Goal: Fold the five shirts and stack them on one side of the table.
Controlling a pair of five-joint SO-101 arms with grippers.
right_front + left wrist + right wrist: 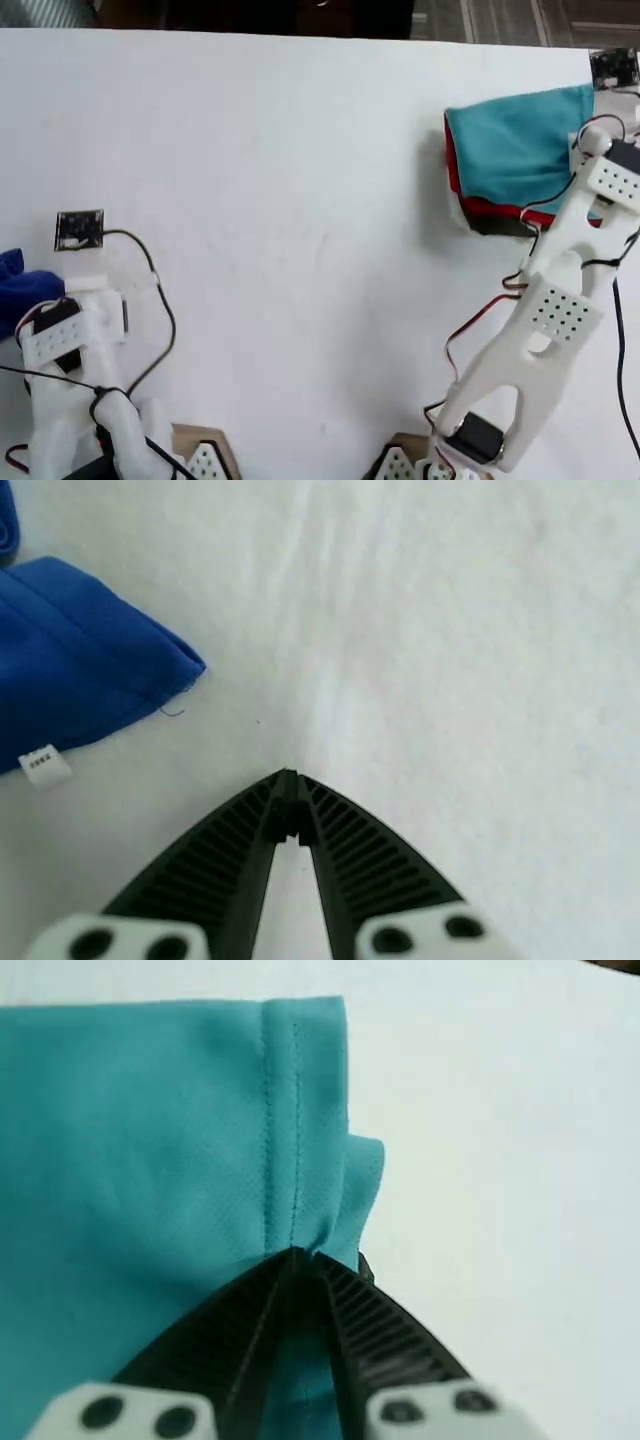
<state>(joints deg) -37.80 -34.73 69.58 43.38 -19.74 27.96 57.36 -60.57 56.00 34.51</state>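
A folded teal shirt tops a stack at the table's right edge, with a red shirt and a dark layer showing beneath. My right arm stands over this stack. My right gripper is shut on the teal shirt beside its stitched hem, and the cloth puckers at the tips. A crumpled blue shirt lies at the far left edge next to my left arm. My left gripper is shut with nothing in it, over bare table near the blue shirt.
The white table stretches wide between the two arms. A small white tag hangs from the blue shirt. Cables trail from both arms, and the arm bases sit at the near edge.
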